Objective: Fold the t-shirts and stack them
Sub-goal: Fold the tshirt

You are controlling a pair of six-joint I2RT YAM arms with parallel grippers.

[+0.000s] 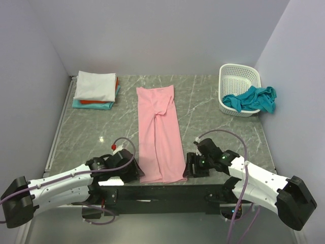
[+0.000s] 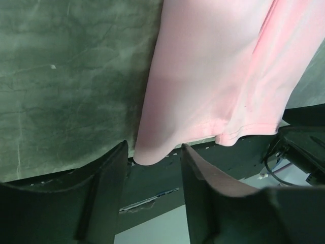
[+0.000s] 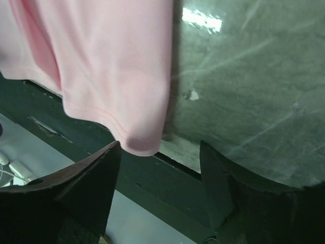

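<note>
Both arms reach low from their bases at the near edge, forearms angled inward toward the middle of the table. The left gripper (image 1: 135, 174) sits at the near left corner of the light pink trousers, and the right gripper (image 1: 189, 166) sits at their near right corner. In the left wrist view, the left gripper (image 2: 153, 147) has its jaws spread wide. The trousers' hem corner (image 2: 152, 150) lies just in front of the gap and nothing is clamped. The right gripper (image 3: 159, 147) is likewise wide open in its own view, with the other hem corner (image 3: 139, 142) just ahead of its fingers. Both corners droop slightly over the table's dark near edge.

The pink trousers lie flat as a long narrow strip, running from the near edge toward the far wall. They rest on a grey-green marbled tabletop (image 1: 213, 117).

At the far left a folded stack holds a white t-shirt (image 1: 95, 85) on top, an orange-red t-shirt (image 1: 89, 102) beneath it and a pale teal t-shirt (image 1: 94, 106) at the bottom. At the far right a white lattice basket (image 1: 234, 79) has a teal garment (image 1: 251, 98) spilling over its rim. Pale walls (image 1: 162, 35) close in the table on three sides.
</note>
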